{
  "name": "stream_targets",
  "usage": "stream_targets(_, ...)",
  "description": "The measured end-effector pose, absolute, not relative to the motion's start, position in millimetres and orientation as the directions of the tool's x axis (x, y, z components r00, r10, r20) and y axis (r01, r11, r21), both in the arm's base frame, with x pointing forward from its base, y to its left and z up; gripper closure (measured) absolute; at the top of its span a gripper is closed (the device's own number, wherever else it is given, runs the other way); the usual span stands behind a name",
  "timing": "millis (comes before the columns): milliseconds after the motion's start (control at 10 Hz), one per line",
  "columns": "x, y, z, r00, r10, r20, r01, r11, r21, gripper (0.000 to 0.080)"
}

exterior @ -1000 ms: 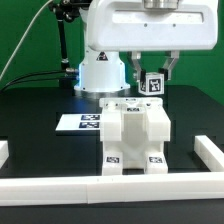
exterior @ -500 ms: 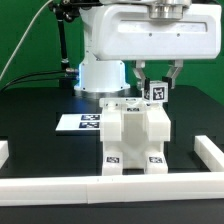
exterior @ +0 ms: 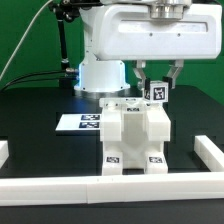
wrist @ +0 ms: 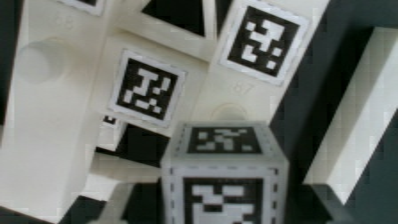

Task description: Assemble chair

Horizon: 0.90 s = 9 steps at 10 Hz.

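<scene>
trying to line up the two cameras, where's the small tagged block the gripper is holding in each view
Exterior view: the tagged block hangs in the gripper, just above the chair body, toward the exterior view's right.
Wrist view: the tagged block sits in the foreground, closest to the camera.
Shared landmark: the chair body, under the block in one view, behind it in the other.

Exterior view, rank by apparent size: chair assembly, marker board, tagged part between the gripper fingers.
1. chair assembly
2. marker board, partly hidden behind the chair
3. tagged part, farther back, so true size is unsure
</scene>
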<state>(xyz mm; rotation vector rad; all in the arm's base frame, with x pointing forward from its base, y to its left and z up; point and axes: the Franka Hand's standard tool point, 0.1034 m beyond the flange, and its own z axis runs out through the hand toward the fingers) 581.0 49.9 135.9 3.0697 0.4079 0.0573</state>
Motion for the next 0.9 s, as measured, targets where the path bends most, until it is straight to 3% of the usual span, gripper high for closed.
stream_targets(900, 576.1, 47.1, 127.4, 0.965, 0.259, 0.034, 0.257, -0.965, 0.054, 0.0518)
